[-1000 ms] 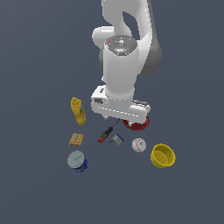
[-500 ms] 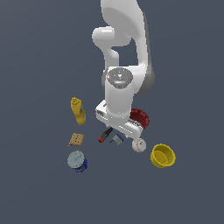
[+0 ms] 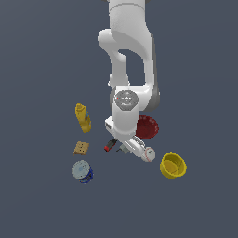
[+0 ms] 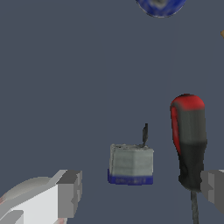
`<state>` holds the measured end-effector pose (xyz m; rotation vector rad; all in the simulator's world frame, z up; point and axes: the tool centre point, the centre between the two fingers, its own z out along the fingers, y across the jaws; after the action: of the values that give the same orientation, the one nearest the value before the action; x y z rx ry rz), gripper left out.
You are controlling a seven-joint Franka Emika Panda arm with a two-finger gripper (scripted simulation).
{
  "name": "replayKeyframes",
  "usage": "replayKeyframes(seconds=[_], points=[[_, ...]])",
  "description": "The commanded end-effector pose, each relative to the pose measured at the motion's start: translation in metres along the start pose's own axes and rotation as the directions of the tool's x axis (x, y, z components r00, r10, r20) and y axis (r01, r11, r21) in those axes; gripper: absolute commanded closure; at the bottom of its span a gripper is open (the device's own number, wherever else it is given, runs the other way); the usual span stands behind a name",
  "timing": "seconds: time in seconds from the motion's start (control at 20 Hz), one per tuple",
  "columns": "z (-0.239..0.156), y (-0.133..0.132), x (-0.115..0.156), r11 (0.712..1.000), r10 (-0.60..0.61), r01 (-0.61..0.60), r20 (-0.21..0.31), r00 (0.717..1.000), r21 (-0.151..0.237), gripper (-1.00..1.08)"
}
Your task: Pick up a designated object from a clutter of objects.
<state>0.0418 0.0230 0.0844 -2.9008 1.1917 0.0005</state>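
Note:
The designated grey-white piece with a dark blue base lies on the floor in the wrist view, between my two fingers. My gripper is open and empty, with one finger beside the white baseball and the other finger past the red-handled black screwdriver. The screwdriver lies beside the piece, apart from it. In the exterior view my gripper is low over the clutter, between the screwdriver and the baseball; the hand hides part of the piece there.
In the exterior view a yellow bottle, a tan cracker and a blue-white can lie to the left. A red bowl and a yellow cup lie to the right. The can's edge shows in the wrist view.
The arm has come down toward the clutter and the hand now sits low between the screwdriver and the baseball. The objects have not moved.

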Motion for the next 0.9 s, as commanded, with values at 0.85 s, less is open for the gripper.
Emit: replayKeyframes(seconds=[0.85], points=[[0.042,0.004,-0.002,0.997,0.075,-0.075,-0.002,0.997,-0.005,-0.92]])
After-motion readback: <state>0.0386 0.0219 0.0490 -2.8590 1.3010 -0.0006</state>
